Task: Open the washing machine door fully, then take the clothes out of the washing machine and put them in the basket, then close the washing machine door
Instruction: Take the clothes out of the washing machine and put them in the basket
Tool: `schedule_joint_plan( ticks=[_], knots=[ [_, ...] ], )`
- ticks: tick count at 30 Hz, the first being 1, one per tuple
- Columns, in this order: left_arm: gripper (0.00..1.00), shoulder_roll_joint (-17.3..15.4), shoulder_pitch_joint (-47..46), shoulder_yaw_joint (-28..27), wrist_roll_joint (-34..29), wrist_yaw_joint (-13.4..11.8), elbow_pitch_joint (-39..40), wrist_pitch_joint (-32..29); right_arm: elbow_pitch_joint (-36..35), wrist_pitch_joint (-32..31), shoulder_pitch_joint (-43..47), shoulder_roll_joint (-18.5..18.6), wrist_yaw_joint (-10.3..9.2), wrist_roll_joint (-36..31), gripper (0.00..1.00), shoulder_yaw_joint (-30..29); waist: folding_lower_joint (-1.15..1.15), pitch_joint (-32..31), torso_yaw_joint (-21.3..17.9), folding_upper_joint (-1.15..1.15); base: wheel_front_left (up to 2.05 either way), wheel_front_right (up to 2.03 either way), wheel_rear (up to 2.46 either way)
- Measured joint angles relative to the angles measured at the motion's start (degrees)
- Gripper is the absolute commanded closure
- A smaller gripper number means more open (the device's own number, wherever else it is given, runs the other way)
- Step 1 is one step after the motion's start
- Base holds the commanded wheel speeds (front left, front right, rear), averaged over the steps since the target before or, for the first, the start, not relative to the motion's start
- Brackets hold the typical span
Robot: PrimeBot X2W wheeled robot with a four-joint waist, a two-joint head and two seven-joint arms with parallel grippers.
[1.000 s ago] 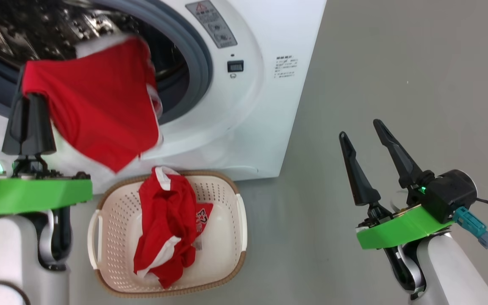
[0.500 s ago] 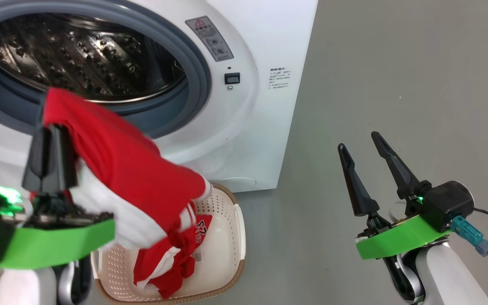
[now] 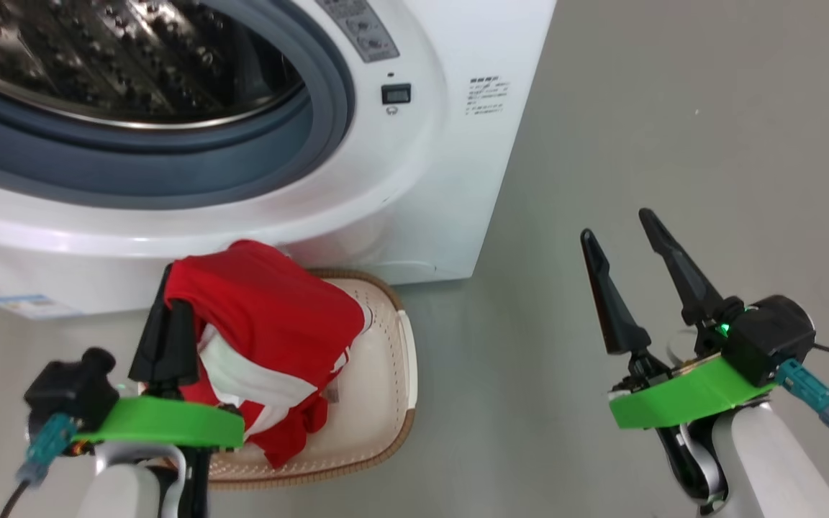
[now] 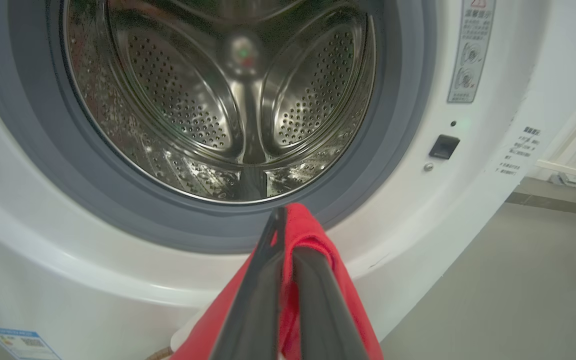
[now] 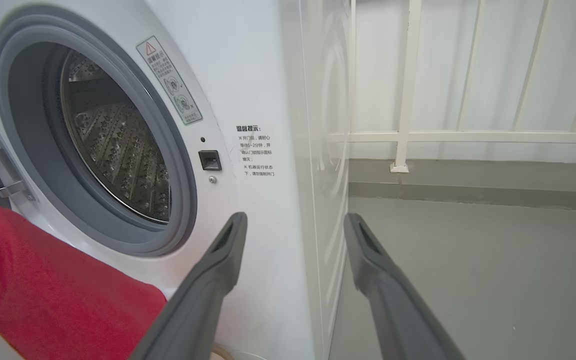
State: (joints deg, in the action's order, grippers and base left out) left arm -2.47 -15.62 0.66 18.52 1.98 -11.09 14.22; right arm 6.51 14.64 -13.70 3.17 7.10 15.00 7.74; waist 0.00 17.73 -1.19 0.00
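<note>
1. Apparently, the drum (image 4: 228, 100) of the washing machine (image 3: 414, 180) has been emptied; its mouth stands uncovered.
2. Soft red clothes (image 3: 270, 324) with white bands are pinched by the tightly closed left gripper (image 3: 172, 306) and hung over the basket (image 3: 404, 374).
3. Nothing is held by the right gripper (image 3: 616, 224), its fingers spread wide.
4. Release and door closing are judged left.
5. Perforated cream plastic, dimpled steel and grey rubber are seen.

Head view from above, wrist views low, all sharing washing machine (image 3: 422, 180) (image 4: 43, 260) (image 5: 268, 75)
</note>
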Motion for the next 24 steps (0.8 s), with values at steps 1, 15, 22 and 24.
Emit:
schedule_joint_plan(
  ticks=[1, 15, 22, 24],
  knots=[
    [1.00, 0.08, -0.78, 0.12, 0.86, 0.05, -2.05, 0.02, -0.10, 0.00, -0.22, 0.00, 0.00, -0.15, 0.00, -0.04, 0.00, 0.55, 0.12, 0.00, 0.00, 0.00, 0.00],
    [1.00, 0.88, -16.91, 3.81, 11.71, 3.34, -38.72, 0.09, -1.08, 0.00, -4.56, 0.09, 0.00, -0.41, 0.00, -0.30, 0.00, 8.50, 0.48, 0.00, 0.00, 0.00, 0.00],
    [1.00, 0.67, -24.26, 6.39, 9.42, 4.59, -50.18, 0.08, -1.24, 0.00, -6.75, 0.09, 0.00, -0.42, 0.00, -0.19, 0.00, 11.91, -0.29, 0.00, 0.00, 0.00, 0.00],
    [1.00, 0.05, -25.00, 6.95, 8.06, 4.61, -51.49, 0.08, -1.25, 0.00, -7.16, 0.08, 0.00, -0.42, 0.00, 0.26, 0.00, 12.61, -0.91, 0.00, 0.00, 0.00, 0.00]
  ],
)
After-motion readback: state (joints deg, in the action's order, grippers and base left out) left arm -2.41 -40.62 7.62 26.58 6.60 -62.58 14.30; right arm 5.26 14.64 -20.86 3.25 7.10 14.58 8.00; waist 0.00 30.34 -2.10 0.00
